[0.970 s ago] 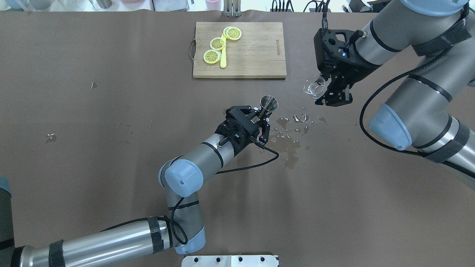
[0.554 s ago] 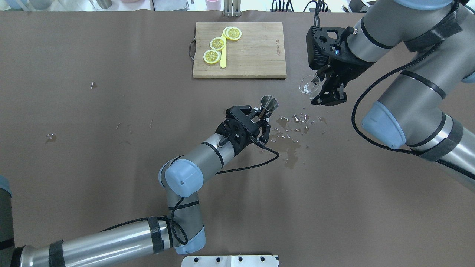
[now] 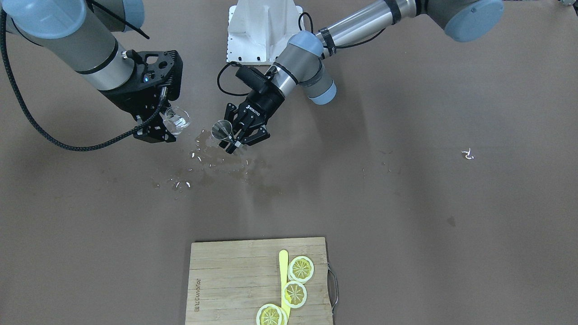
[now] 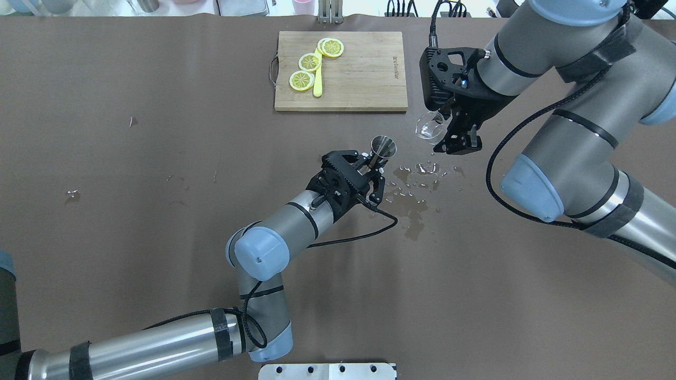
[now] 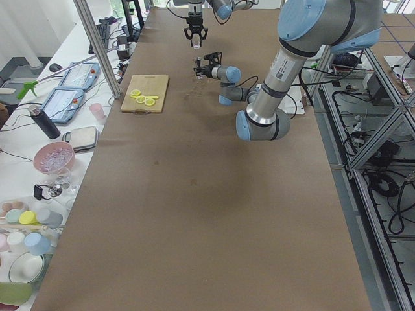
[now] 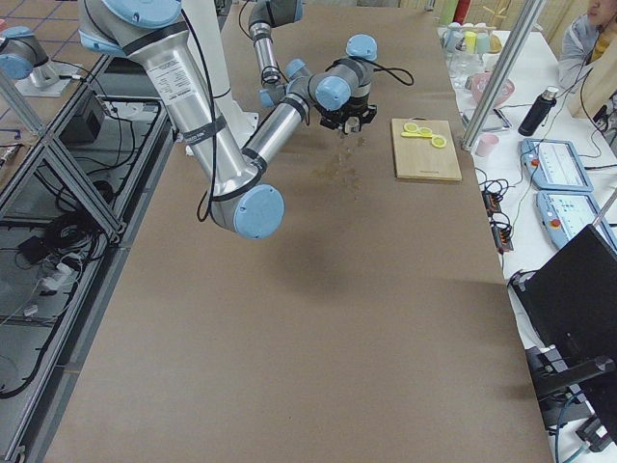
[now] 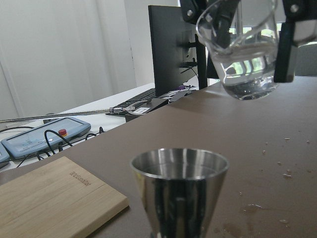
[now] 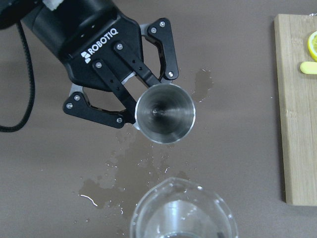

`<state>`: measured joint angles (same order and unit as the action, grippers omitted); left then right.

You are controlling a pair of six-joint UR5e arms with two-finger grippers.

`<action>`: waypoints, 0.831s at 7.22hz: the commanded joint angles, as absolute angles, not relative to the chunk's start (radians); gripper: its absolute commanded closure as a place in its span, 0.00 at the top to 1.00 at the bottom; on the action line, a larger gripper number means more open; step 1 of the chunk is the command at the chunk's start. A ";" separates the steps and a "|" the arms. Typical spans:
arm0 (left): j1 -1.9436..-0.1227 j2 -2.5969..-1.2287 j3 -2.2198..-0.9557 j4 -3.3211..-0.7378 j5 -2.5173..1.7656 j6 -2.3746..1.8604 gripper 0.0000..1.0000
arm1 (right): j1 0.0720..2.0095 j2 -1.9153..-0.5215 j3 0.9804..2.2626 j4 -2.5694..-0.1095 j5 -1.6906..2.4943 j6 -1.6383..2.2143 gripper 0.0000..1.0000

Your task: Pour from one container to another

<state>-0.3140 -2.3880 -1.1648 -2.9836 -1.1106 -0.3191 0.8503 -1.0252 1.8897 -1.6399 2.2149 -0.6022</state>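
Note:
A steel jigger stands upright above the table, with my left gripper shut on its lower half. My right gripper is shut on a clear glass with some water in it. The glass hangs in the air to the right of the jigger and higher than its rim, slightly tilted. A gap separates glass and jigger.
Spilled water wets the brown table right of the jigger. A wooden cutting board with lemon slices and a yellow knife lies at the far side. More drops lie far left.
My right gripper has carried the glass leftward, closer to the jigger. The left gripper and jigger have stayed still.

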 commanded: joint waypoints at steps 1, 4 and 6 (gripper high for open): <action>-0.313 -2.387 -1.170 -2.984 -1.111 -0.319 0.00 | 0.828 -1.016 1.887 -1.638 2.168 -0.614 0.00; -0.311 -2.387 -1.173 -2.984 -1.111 -0.319 0.00 | 0.822 -1.002 1.879 -1.641 2.151 -0.614 0.00; -0.311 -2.387 -1.173 -2.984 -1.111 -0.319 0.00 | 0.821 -0.999 1.879 -1.667 2.149 -0.611 0.00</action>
<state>-0.3115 -2.3869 -1.1735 -2.9836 -1.1106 -0.3191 0.8216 -1.0015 1.8795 -1.6484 2.1509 -0.6116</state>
